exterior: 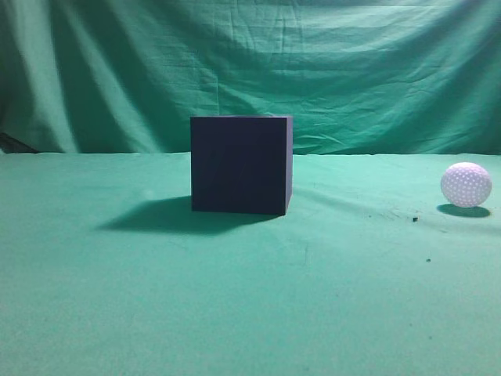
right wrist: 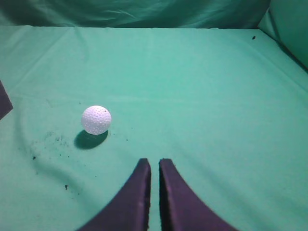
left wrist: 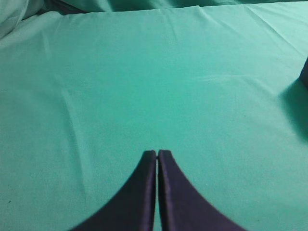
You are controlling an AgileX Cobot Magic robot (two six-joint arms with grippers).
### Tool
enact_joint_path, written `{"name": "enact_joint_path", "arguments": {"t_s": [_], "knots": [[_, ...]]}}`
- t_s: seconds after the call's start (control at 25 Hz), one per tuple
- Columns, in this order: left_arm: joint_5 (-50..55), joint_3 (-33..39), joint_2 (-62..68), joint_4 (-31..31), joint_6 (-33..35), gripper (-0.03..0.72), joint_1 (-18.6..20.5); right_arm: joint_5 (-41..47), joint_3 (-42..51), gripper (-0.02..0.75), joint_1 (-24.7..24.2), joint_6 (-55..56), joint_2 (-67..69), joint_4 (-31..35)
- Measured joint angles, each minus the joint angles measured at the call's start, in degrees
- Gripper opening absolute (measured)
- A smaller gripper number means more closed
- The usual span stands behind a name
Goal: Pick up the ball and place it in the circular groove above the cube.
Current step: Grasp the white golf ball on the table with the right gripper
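The dark navy cube (exterior: 241,164) stands on the green cloth in the middle of the exterior view; its top face is not visible from this height. The white dimpled ball (exterior: 466,185) rests on the cloth far to the cube's right. In the right wrist view the ball (right wrist: 96,120) lies ahead and to the left of my right gripper (right wrist: 154,162), which is empty with only a narrow gap between its fingers. My left gripper (left wrist: 157,153) is shut and empty over bare cloth. Neither gripper shows in the exterior view.
A green cloth (exterior: 250,298) covers the table and hangs as a backdrop (exterior: 352,70). Dark specks (right wrist: 48,142) dot the cloth near the ball. A corner of the cube shows at the left edge of the right wrist view (right wrist: 4,102) and at the right edge of the left wrist view (left wrist: 305,72).
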Motion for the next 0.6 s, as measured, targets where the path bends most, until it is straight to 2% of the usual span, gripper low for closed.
{"name": "enact_joint_path", "arguments": {"t_s": [0.6], "knots": [[0.0, 0.0, 0.0, 0.0, 0.0, 0.000, 0.0, 0.0, 0.0, 0.047, 0.0, 0.0, 0.0, 0.0]]}}
